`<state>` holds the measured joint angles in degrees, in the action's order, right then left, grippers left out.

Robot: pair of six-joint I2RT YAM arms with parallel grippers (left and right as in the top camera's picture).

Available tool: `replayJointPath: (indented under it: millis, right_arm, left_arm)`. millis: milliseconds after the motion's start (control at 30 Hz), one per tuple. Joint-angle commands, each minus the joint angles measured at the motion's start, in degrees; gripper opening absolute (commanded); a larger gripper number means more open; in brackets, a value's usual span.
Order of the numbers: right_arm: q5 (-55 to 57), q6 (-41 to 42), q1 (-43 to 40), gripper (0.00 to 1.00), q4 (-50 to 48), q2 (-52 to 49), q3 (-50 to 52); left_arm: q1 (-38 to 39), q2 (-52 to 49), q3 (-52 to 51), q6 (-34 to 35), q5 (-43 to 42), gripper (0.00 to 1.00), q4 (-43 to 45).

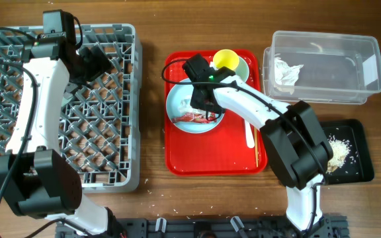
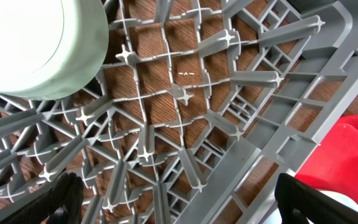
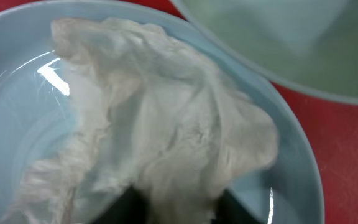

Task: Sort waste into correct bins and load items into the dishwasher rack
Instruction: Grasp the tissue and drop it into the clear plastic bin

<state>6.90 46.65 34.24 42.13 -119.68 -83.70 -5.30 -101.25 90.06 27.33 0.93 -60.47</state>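
Plain brown wooden table (image 1: 151, 26), shot from above, with a few whitish crumbs (image 1: 152, 192) scattered near the bottom edge of the frame.

The far left is all dishwasher rack (image 1: 121, 132), the big grey peg lattice. The left gripper (image 1: 96, 59) hangs over its upper right part. In the wrist view its fingers (image 2: 61, 199) sit at opposite bottom corners, so it's spread wide with nothing in it. That same view shows a pale green rounded dish (image 2: 36, 43) in the rack at upper left.

The red tray (image 1: 210, 155) sits in the middle of the frame. On its left half is the light blue plate (image 1: 177, 106), holding a crumpled napkin (image 3: 166, 124) and a red wrapper (image 1: 197, 119). The right gripper (image 1: 205, 102) is down on the plate, its dark tips pinched onto a fold of that napkin. At the tray's top is the pale green bowl (image 1: 243, 68) with the yellow cup (image 1: 225, 59) in it. The white fork (image 1: 249, 132) and chopsticks (image 1: 257, 153) lie along the tray's right edge.

At upper right, the clear tub (image 1: 349, 59) has a second napkin (image 1: 286, 71) at its left end. Below it, the black tray (image 1: 359, 165) holds a patch of rice (image 1: 336, 149).
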Motion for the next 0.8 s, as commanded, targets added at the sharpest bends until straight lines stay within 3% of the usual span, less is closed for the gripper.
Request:
replayJointPath:
  millis: [0, 200, 333, 433, 567, 667, 733, 767]
  right_arm:
    - [-0.8, -0.2, -0.2, 0.04, -0.1, -0.3, -0.8]
    - [0.3, -3.2, -5.8, 0.04, 2.2, 13.2, -4.5]
    - [-2.4, -8.7, -17.9, 0.04, 2.3, 24.6, -4.5]
    - [-5.2, -11.0, -24.9, 0.04, 4.1, 25.8, -4.5]
    - [5.5, -4.3, -35.4, 0.04, 3.4, 25.1, -4.2]
    - [12.2, -4.6, -39.6, 0.05, 0.5, 22.4, -2.3]
    - [12.1, -4.7, -40.9, 0.4, -2.4, 18.7, -1.7]
    - [11.9, -4.9, -40.9, 0.66, -3.0, 16.7, -1.7]
  left_arm:
    - [-0.1, 0.3, 0.1, 0.1, -0.4, 1.0, 0.0]
    - [-0.1, 0.3, 0.1, 0.1, -0.4, 1.0, 0.0]
    - [-0.1, 0.3, 0.1, 0.1, -0.4, 1.0, 0.0]
    - [-0.1, 0.3, 0.1, 0.1, -0.4, 1.0, 0.0]
    - [-0.1, 0.3, 0.1, 0.1, -0.4, 1.0, 0.0]
    - [-0.1, 0.3, 0.1, 0.1, -0.4, 1.0, 0.0]
    - [-0.1, 0.3, 0.1, 0.1, -0.4, 1.0, 0.0]
    - [-0.1, 0.3, 0.1, 0.1, -0.4, 1.0, 0.0]
